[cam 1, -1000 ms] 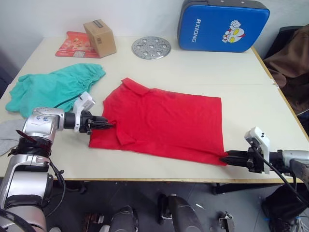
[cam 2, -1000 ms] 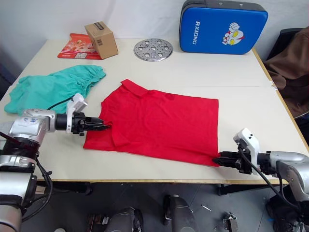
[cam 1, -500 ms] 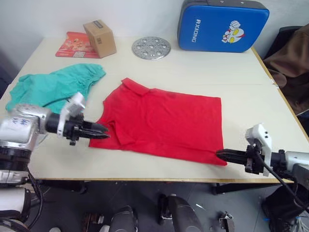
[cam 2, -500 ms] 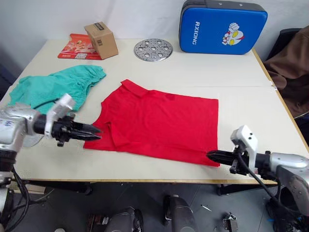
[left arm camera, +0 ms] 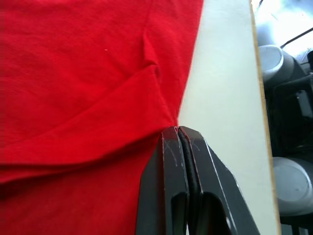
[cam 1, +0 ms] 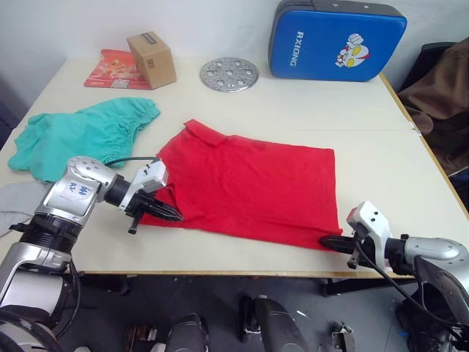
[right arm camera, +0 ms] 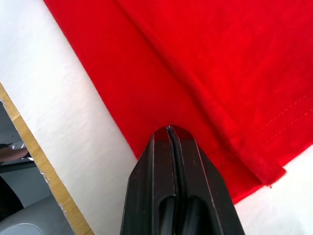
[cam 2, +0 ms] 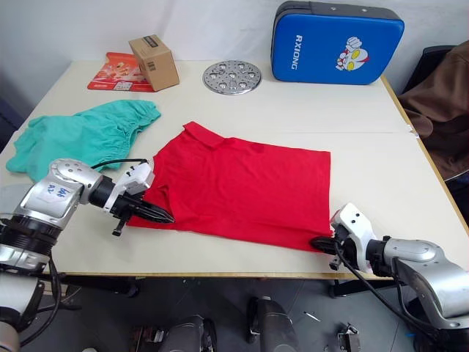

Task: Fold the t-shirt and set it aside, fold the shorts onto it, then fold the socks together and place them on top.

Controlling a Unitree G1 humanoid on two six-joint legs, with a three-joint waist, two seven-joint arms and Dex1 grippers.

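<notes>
Lying collar-left, hem-right, the t-shirt [cam 1: 249, 187] is seemingly pinched by both closed hands [cam 1: 176, 216] [cam 1: 326, 240].

T-shirt mid-table, a gripper at each near corner.

The t-shirt [cam 1: 249, 187] lies flat on the table [cam 1: 366, 139], the shorts [cam 1: 80, 132] to its left and the socks [cam 1: 16, 202] in front of those at the left edge. Left gripper [cam 1: 174, 215] sits at the shirt's near-left corner, right gripper [cam 1: 327, 240] at its near-right corner. Behind lie a box [cam 1: 152, 58], a metal disc [cam 1: 229, 73] and a pad [cam 1: 337, 38].
</notes>
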